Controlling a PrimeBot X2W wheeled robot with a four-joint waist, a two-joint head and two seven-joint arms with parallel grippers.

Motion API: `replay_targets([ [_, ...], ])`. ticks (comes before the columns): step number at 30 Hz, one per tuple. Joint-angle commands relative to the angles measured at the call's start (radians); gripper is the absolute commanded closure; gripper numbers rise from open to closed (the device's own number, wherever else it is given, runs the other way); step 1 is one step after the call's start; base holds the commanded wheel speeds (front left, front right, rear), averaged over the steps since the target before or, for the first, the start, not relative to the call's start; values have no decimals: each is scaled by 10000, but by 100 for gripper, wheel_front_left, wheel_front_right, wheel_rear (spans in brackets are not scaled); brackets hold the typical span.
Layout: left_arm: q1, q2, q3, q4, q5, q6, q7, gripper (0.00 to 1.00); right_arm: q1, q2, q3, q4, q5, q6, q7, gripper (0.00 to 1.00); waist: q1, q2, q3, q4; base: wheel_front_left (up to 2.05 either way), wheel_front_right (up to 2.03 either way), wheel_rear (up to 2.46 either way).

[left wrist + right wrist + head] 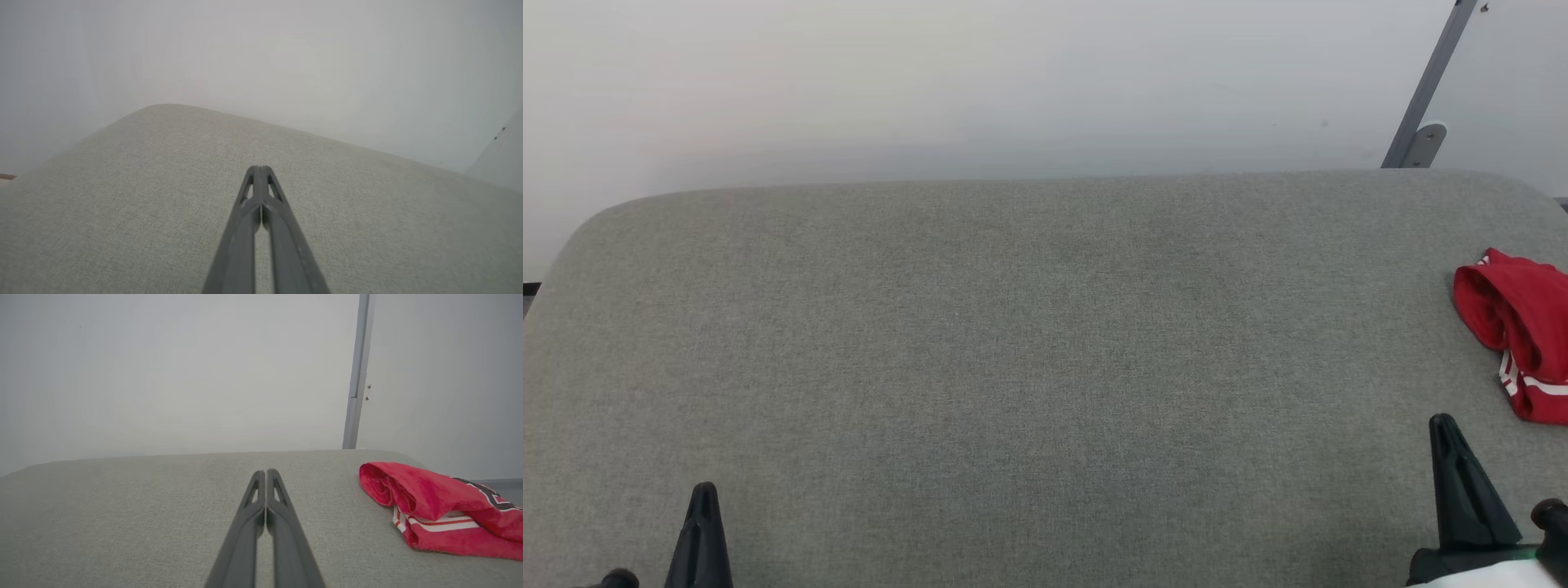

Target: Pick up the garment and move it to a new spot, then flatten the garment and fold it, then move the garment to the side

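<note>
Lying bunched, cushion (1013, 367) right edge: garment (1515, 327) | left gripper (260, 169), right gripper (265, 472): fingers (243, 526) together, empty | post (1425, 90) behind

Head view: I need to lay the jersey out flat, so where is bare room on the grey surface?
Nearly all the surface is bare: from its rounded left edge across the middle, between the far edge and the left gripper and right gripper. Only the right edge is crowded, where the bunched jersey lies beyond the right gripper.
</note>
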Motion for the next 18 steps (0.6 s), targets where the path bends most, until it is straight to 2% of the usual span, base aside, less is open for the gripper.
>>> replay_targets([
  [1,-162,65,11,-91,-364,-1,83,100,-124,-57,-17,-95,430,0,64,100,0,0,0,1,0,0,0],
  [18,-817,28,-141,317,-3214,-5,871,100,-722,55,83,478,3552,-1,772,100,0,0,-3,17,0,0,0],
])
